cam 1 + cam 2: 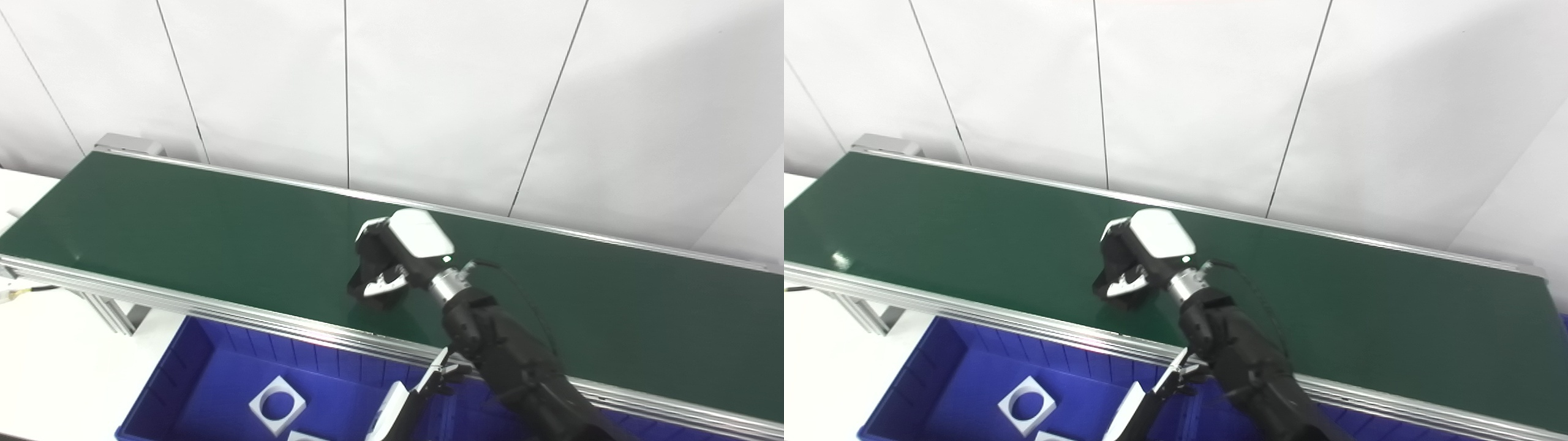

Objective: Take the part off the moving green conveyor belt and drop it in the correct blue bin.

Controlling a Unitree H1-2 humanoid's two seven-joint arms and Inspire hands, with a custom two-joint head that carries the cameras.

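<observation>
The green conveyor belt runs from left to right across the view. My right hand, black with a white back, rests fingers-down on the belt near its front rail. Its fingers are curled around a small dark part, which is mostly hidden by them. My left hand hovers low in front of the belt rail, above the blue bin, fingers apart and holding nothing. Inside the bin lies a white square part with a round hole, and a second white piece shows at the picture's bottom edge.
The aluminium front rail of the conveyor stands between the belt and the bin. A white tabletop lies at the left, with the conveyor's leg on it. More blue bin shows under the rail at the right.
</observation>
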